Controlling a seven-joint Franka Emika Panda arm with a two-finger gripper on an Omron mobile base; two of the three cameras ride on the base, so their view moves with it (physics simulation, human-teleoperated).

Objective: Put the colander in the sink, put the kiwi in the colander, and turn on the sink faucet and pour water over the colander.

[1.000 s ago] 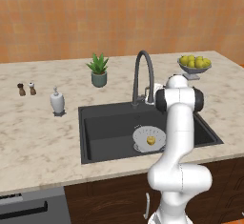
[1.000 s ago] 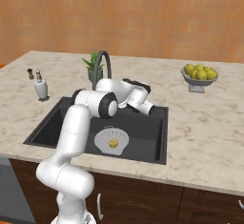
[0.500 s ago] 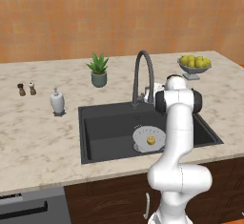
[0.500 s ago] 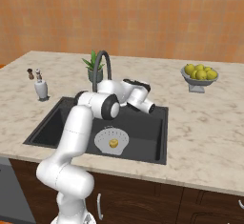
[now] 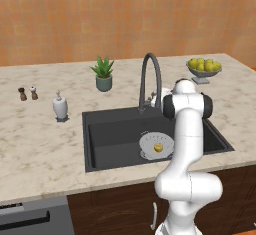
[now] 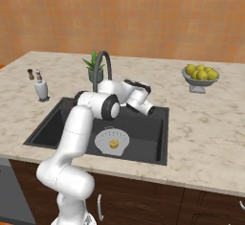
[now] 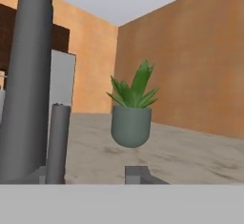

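The pale holed colander point(image 5: 149, 144) point(image 6: 106, 139) sits in the dark sink point(image 5: 110, 134) point(image 6: 143, 133), toward its front right. The yellow-green kiwi point(image 5: 158, 147) point(image 6: 114, 144) lies inside it. The dark gooseneck faucet point(image 5: 150, 76) point(image 6: 102, 67) stands behind the basin. My gripper point(image 5: 156, 97) hovers right beside the faucet's base, at its right. In the hand view the faucet column point(image 7: 28, 80) rises close at the left, with a thinner dark rod point(image 7: 57, 142) next to it. No water shows. The hand view shows the fingers, spread apart.
A potted plant point(image 5: 103, 73) point(image 6: 92, 66) point(image 7: 131, 113) stands behind the faucet. A grey pedestal bowl of fruit point(image 5: 203, 68) point(image 6: 201, 75) is at the back right. At the left stand a soap dispenser point(image 5: 60, 106) point(image 6: 41, 90) and two small shakers point(image 5: 27, 93).
My hand has edged slightly closer to the faucet's base. The colander and the kiwi have not moved.
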